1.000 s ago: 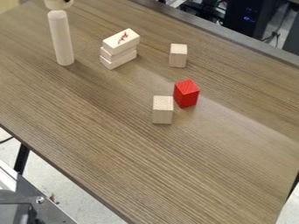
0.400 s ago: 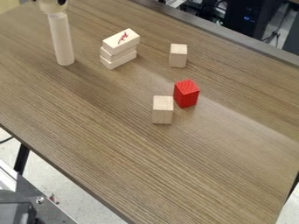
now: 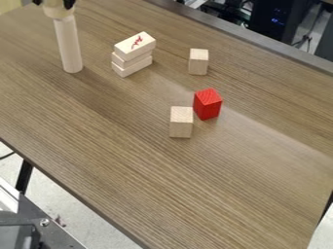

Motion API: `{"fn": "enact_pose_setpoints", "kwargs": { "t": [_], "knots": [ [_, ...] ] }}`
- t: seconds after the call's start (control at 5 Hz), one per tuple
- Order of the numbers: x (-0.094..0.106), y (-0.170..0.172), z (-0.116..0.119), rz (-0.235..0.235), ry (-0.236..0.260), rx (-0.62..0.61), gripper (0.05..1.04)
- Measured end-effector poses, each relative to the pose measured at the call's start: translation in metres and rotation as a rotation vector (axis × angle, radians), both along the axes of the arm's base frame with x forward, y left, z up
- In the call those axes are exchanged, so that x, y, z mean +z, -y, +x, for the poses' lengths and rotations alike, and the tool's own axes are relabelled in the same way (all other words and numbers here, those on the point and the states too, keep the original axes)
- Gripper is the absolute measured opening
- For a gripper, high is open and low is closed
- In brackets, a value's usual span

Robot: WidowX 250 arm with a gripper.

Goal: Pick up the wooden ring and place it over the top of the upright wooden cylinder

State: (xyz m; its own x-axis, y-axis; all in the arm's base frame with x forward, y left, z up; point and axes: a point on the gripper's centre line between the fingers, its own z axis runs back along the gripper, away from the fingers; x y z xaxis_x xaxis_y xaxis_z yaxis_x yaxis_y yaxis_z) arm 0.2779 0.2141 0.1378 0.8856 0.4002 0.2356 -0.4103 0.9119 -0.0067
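The gripper (image 3: 53, 3) is at the upper left, its black fingertips on either side of a pale piece (image 3: 60, 10), pinching it. The piece is at the top of an upright pale rod (image 3: 69, 46); whether the two touch, I cannot tell. The rod stands on the brown table (image 3: 130, 160). Near it, to the right in the view, is a stack (image 3: 133, 54) of three pale blocks, the top one with a red mark. Further right stands a small wooden block (image 3: 198, 62). Nearer the camera, a red block (image 3: 207, 104) stands just beside another wooden block (image 3: 181, 122).
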Motion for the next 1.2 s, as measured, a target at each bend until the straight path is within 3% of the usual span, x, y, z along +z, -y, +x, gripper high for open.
{"fn": "enact_pose_setpoints", "kwargs": {
  "t": [1.2],
  "knots": [
    [-0.0078,-0.0028,0.0027,0.006,0.005,0.005,0.708]
  ]
}}
